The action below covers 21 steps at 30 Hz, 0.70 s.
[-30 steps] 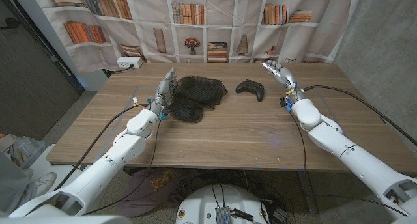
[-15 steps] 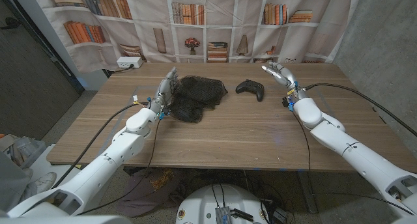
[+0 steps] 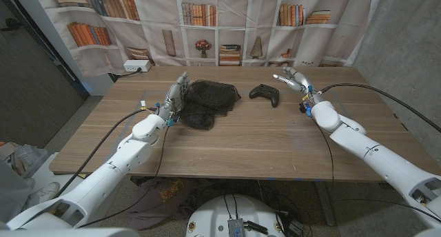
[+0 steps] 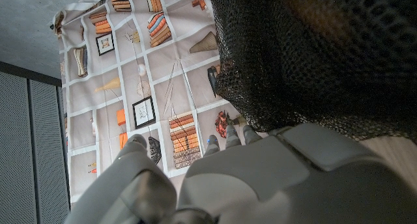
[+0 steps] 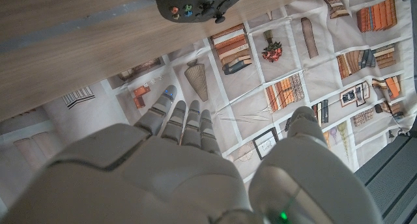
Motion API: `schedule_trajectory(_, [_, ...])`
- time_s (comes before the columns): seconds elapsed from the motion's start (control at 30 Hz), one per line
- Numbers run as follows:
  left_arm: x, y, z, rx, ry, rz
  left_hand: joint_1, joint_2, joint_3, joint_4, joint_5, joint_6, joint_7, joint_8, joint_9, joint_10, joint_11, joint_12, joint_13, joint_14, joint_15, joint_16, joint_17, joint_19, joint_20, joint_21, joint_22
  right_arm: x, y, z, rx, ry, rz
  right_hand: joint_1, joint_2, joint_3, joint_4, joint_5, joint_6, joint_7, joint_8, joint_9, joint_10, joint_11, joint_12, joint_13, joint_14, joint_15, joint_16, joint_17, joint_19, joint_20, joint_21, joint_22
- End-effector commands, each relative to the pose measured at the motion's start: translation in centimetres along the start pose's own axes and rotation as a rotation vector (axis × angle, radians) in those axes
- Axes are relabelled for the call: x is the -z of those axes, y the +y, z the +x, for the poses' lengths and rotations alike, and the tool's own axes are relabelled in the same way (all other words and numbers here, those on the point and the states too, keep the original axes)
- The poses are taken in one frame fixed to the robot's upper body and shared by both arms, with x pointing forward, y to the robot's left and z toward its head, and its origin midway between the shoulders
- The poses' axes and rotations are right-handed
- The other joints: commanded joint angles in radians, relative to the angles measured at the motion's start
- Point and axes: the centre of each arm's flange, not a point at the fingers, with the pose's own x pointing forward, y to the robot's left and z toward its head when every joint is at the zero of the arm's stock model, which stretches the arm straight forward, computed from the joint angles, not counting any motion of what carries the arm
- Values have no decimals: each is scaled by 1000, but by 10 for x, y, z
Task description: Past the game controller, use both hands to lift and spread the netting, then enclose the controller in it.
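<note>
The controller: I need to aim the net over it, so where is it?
In the head view the controller lies on the table's far half, between the netting and the right hand.

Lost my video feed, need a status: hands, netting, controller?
Left hand at the netting's edge, not gripping. Right hand open, beside the controller, holding nothing. Netting bunched on the table, nothing between it and the controller.

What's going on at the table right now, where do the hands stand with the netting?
The left hand is at the left edge of the black netting, which lies bunched on the wooden table; it is open and has no grip. The right hand hovers open to the right of the game controller, holding nothing. The controller sits bare, beside the netting and apart from it. Nothing is lifted or spread yet.
</note>
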Motion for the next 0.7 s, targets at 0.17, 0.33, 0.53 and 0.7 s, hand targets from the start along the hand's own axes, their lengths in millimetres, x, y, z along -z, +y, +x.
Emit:
schedule_trajectory(0.17, [5, -2, -1, 9, 25, 10, 8, 1, -1, -5, 1, 17, -3, 7, 3, 8, 1, 4, 5, -42, 5, 3, 4, -6, -1, 2, 1, 3, -2, 13, -32, 33, -114, 17, -3, -2, -4, 2, -49, 19, -20, 7, 16, -8, 4, 3, 8, 6, 6, 5, 17, 28, -3, 2])
schedule_trajectory(0.33, [4, -3, 0, 9, 23, 10, 8, 2, -1, -5, 1, 18, -1, 7, 3, 15, 0, 6, 5, -41, 4, 3, 4, -6, -1, 2, 1, 3, -2, 14, -37, 47, -156, 17, -5, -5, -1, 1, -60, 39, -24, 7, 22, 1, 6, 4, 17, 13, 10, 6, 24, 32, -4, 2])
schedule_trajectory(0.53, [3, -5, 1, 13, 21, 11, 9, 3, -2, -6, 1, 22, -1, 8, 3, 13, 1, 4, 6, -41, 4, 3, 4, -6, -1, 2, 1, 3, -1, 16, -54, 65, -199, 14, -8, -10, 1, 1, -61, 49, -24, 7, 27, 11, 7, 4, 21, 20, 11, 6, 32, 26, -4, 2])
schedule_trajectory(0.7, [0, -6, 1, 16, 17, 18, 9, 3, -2, -6, 1, 26, -3, 8, 3, 12, 1, 3, 6, -41, 4, 4, 4, -6, -1, 2, 1, 1, 1, 19, -64, 71, -240, 12, -10, -12, 3, 1, -58, 53, -22, 7, 28, 15, 7, 4, 23, 23, 11, 7, 36, 26, -5, 2])
